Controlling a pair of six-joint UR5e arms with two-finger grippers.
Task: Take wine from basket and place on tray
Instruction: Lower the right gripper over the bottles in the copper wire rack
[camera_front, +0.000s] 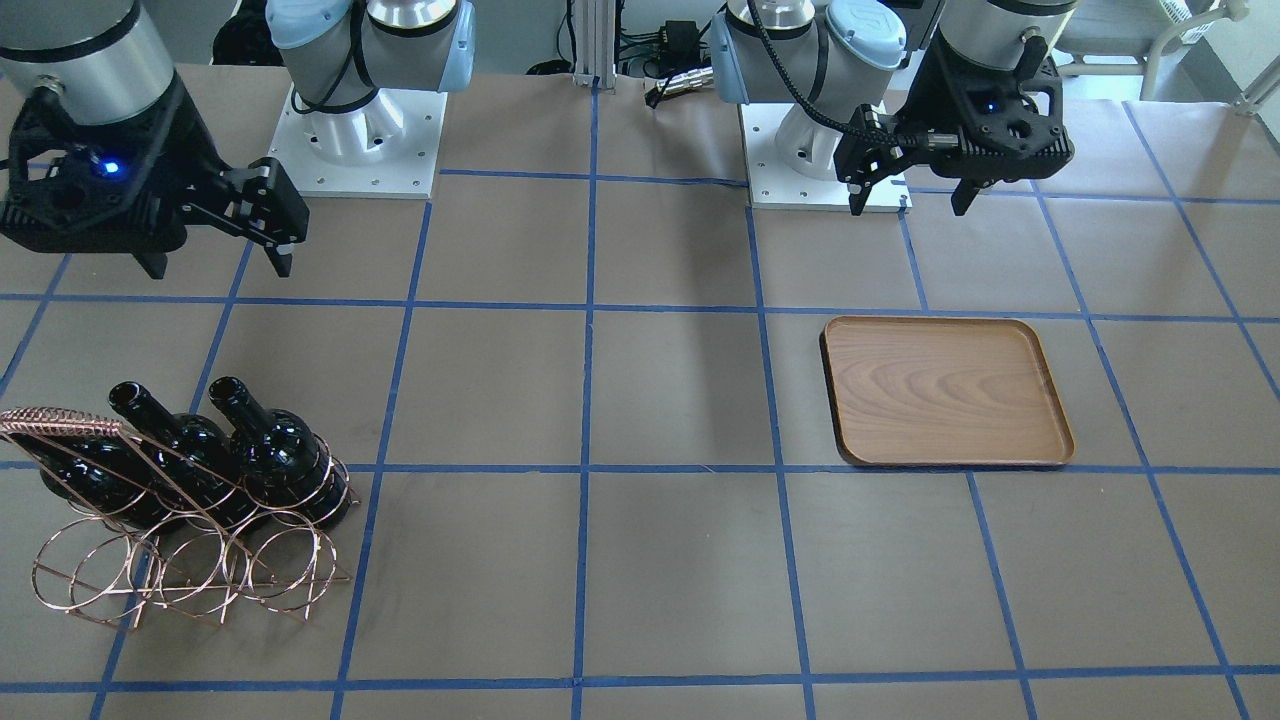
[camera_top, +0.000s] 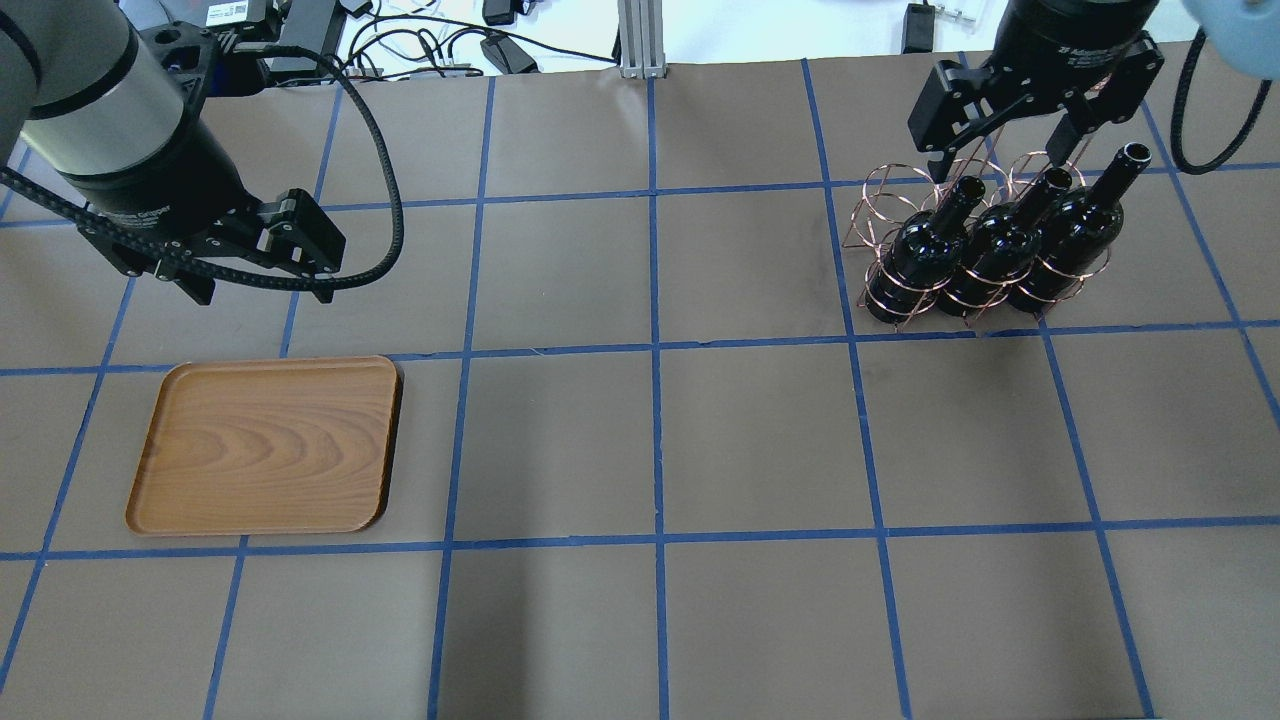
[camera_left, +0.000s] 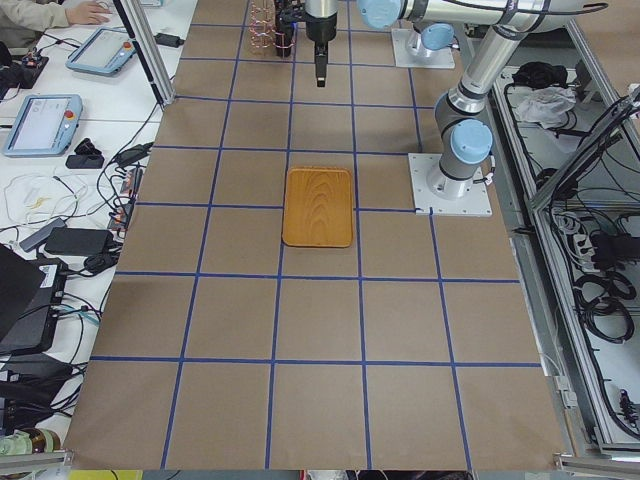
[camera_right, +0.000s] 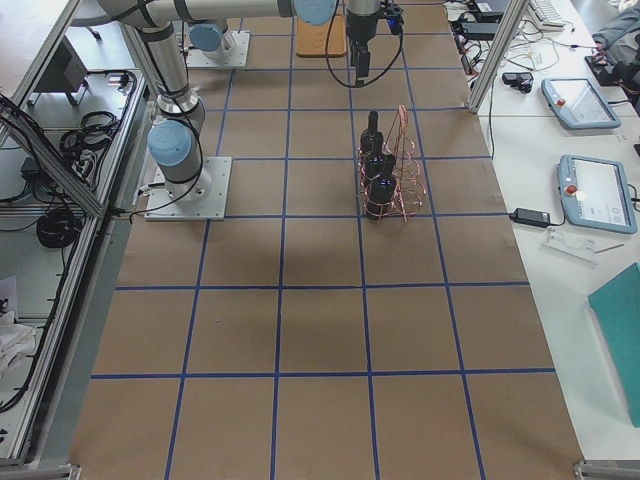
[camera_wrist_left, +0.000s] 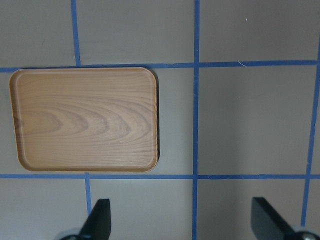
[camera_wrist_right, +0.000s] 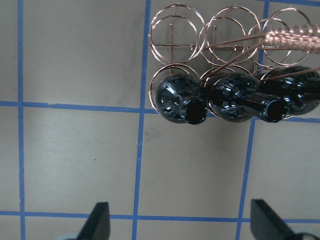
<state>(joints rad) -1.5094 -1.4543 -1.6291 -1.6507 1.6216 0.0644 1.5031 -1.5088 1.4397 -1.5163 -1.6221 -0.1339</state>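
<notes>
Three near-black wine bottles (camera_top: 1000, 245) stand tilted side by side in the copper wire basket (camera_top: 880, 215), necks up. They also show in the front view (camera_front: 270, 440) and the right wrist view (camera_wrist_right: 175, 97), with the basket (camera_wrist_right: 180, 30) around them. My right gripper (camera_wrist_right: 182, 225) is open and empty. It hangs above the table on the robot's side of the bottles (camera_front: 220, 268). The wooden tray (camera_top: 265, 445) lies empty on the table's left half. My left gripper (camera_top: 262, 295) is open and empty, above the table just beside the tray (camera_wrist_left: 85, 120).
The brown table carries a blue tape grid (camera_top: 655, 350). The two arm bases (camera_front: 360, 140) stand on white plates at the robot's edge. Cables and boxes (camera_top: 480, 50) lie along the far edge. Teach pendants (camera_right: 590, 190) lie on side desks.
</notes>
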